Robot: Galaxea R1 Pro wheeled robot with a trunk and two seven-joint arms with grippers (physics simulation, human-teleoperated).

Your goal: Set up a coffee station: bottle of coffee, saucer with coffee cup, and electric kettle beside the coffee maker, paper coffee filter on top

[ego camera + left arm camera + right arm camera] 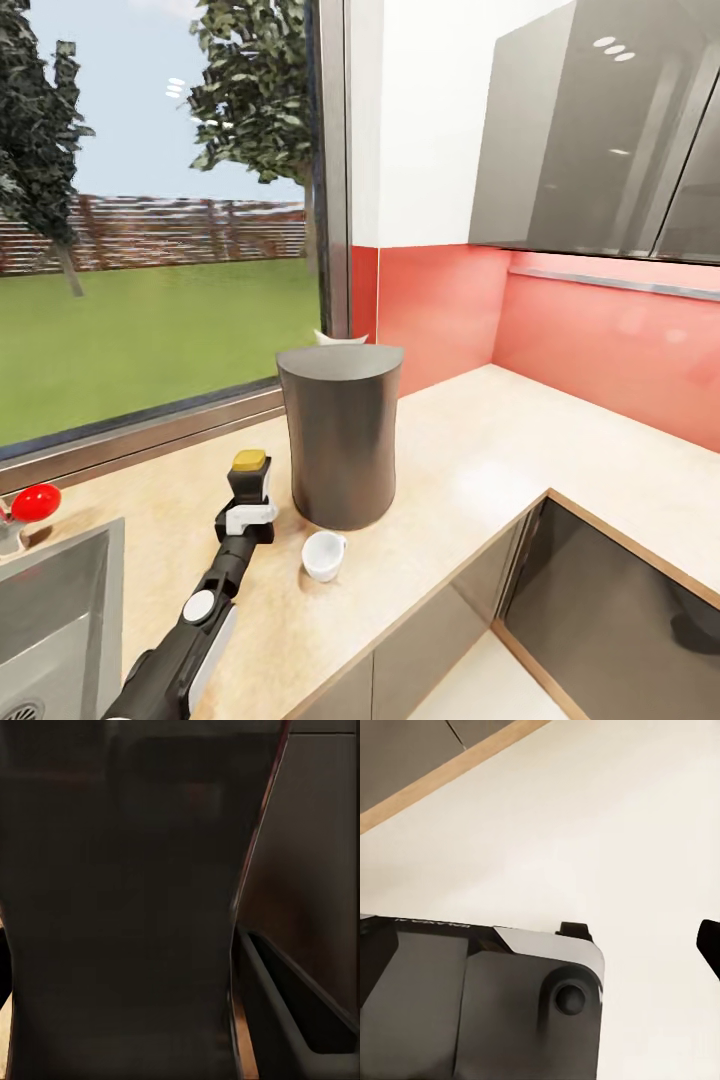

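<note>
The dark grey coffee maker [340,445] stands on the light kitchen countertop [470,470] by the window. A whitish pointed piece, apparently the paper coffee filter [340,338], peeks over its top rear edge. The white coffee cup [323,555] sits directly on the countertop just in front of the coffee maker. Left of the coffee maker, my left gripper [250,492] is shut on the bottle of coffee [249,461], whose yellow lid shows above the fingers. In the left wrist view the dark bottle [120,907] fills the space beside one finger [300,1020]. One right fingertip [709,945] shows at the frame edge over pale floor.
A steel sink [60,600] is set into the counter at the left, with a red tap knob [35,500] behind it. The counter turns a corner to the right under grey wall cabinets [600,130] and a red backsplash. Grey cabinet fronts [600,620] line the floor gap.
</note>
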